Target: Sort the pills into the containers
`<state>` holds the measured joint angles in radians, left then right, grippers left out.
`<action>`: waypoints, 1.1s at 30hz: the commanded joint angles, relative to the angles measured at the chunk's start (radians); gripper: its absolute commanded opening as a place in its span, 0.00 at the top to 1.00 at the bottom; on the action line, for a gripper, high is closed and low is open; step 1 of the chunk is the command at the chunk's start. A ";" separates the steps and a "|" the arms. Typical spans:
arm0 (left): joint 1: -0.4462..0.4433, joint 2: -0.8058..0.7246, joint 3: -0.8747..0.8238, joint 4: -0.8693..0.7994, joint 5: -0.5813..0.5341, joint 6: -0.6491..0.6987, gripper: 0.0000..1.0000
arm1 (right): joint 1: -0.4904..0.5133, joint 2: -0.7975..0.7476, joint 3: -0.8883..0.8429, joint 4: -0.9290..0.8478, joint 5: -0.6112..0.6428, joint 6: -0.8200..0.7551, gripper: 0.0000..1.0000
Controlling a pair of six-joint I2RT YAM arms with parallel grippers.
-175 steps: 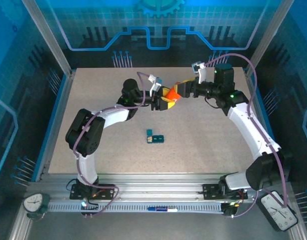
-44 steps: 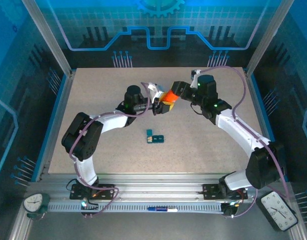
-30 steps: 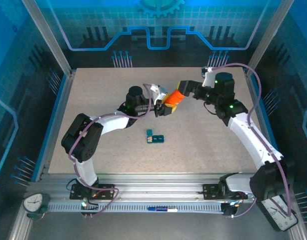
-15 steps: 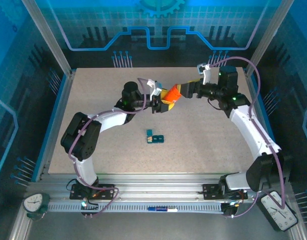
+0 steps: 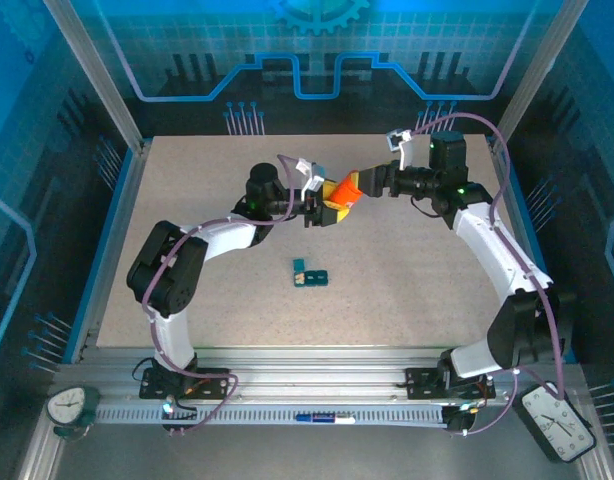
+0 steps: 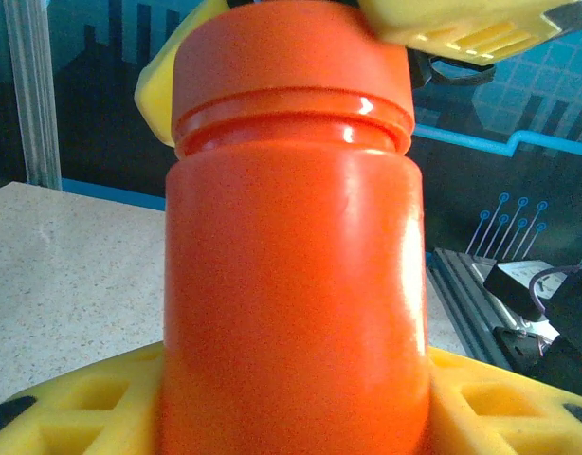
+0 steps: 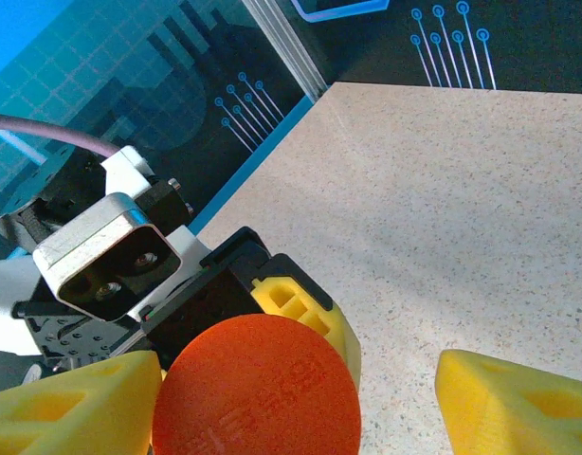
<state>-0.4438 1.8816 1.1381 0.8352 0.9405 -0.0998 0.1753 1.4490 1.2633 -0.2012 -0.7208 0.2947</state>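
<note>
Orange plastic pill bottle [image 5: 342, 190], cylindrical, with an orange cap [image 7: 258, 389]. It was held clear of the table [image 5: 417, 290], tilted, between the two grippers.

Left gripper [image 5: 325, 205]: clamped on the bottle's lower body. In the left wrist view its yellow pads [image 6: 73, 408] pressed in on both sides of the base, and the body rose straight up from between them.

Right gripper [image 5: 359, 183]: at the cap end, jaws spread around the cap. In the right wrist view one yellow finger [image 7: 73, 403] lay against the cap's edge. The other finger [image 7: 509, 398] stood apart from it with bare table showing in the gap, so the cap was not clenched.

Containers [image 5: 310, 273]: dark-teal strip of joined cells, lying flat on the table. The strip sat on the base-ward side of the left gripper, almost straight below it in the top view. It was well apart from both grippers and farther from the right gripper than from the left. Neither gripper touched it. Contents of the cells: too small to tell.

Markings: raised lettering on the cap's top face, seen in the right wrist view, too faint to read. No label showed on the visible side of the bottle body.
</note>
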 commanded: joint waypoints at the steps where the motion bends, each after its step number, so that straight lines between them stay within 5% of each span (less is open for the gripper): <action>1: 0.005 -0.002 0.041 0.033 0.036 0.000 1.00 | 0.004 0.009 0.018 0.023 -0.037 0.013 0.24; 20: 0.004 -0.020 0.040 0.026 0.039 -0.003 1.00 | 0.032 0.002 -0.015 0.049 -0.056 0.037 0.34; 33: 0.004 -0.033 0.040 0.023 0.039 -0.001 1.00 | 0.048 0.007 -0.035 0.046 -0.036 0.041 0.59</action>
<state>-0.4431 1.8820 1.1439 0.8341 0.9520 -0.0998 0.2008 1.4536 1.2545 -0.1562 -0.7471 0.3340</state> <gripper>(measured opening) 0.527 0.469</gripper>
